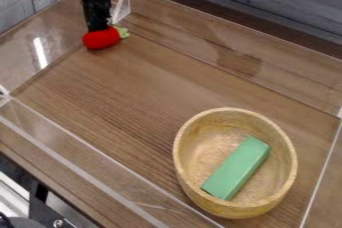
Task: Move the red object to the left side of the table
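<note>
At the far left of the brown wood-grain worktop [160, 82], my black hand [95, 24] points down with its fingers closed. The small red strawberry-like toy [99, 40] sits right at its tips, on the near side, green leafy end pointing right. I cannot tell whether it is pinched.

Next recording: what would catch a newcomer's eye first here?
The red object is a bright spot at the far left of the table, right at the tips of the black claw, which points down. Then comes the light wooden bowl at the near right, with a green block lying inside.
</note>
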Tool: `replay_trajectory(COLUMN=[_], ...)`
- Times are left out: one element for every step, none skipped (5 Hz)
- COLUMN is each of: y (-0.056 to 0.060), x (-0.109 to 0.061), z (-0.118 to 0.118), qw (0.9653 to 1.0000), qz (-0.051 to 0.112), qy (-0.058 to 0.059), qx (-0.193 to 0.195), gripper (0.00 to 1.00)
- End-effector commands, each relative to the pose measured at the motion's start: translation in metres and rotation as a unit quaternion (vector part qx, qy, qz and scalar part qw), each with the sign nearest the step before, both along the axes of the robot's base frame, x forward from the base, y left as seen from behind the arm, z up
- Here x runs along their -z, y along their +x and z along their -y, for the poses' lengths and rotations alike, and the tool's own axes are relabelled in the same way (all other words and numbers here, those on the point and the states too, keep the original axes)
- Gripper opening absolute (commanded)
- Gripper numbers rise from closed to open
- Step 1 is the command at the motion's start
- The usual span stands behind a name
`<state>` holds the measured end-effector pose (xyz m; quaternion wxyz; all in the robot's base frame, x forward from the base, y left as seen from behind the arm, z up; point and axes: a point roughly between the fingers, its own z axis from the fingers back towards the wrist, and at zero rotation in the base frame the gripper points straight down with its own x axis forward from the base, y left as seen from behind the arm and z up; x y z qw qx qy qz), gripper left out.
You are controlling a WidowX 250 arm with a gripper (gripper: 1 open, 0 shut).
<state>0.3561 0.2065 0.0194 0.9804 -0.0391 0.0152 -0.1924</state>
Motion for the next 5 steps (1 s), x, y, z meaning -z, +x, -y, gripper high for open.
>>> replay_trajectory(y=[-0.001,-0.002,0.001,0.004,0.006], x=[0.013,0.013,0.013,0.013,0.013], z=[0.003,0.001,0.007,0.012,0.019], qw=[0.9998,0.9997,0.9997,0.9996,0.9995], qz=[-0.012,-0.016,-0.017,-0.019,-0.019], qy=[-0.013,-0.016,-0.019,-0.021,-0.024], qx=[-0.004,-0.009,-0.002,0.004,0.013], gripper=[0.00,0.00,0.00,0.00,0.00])
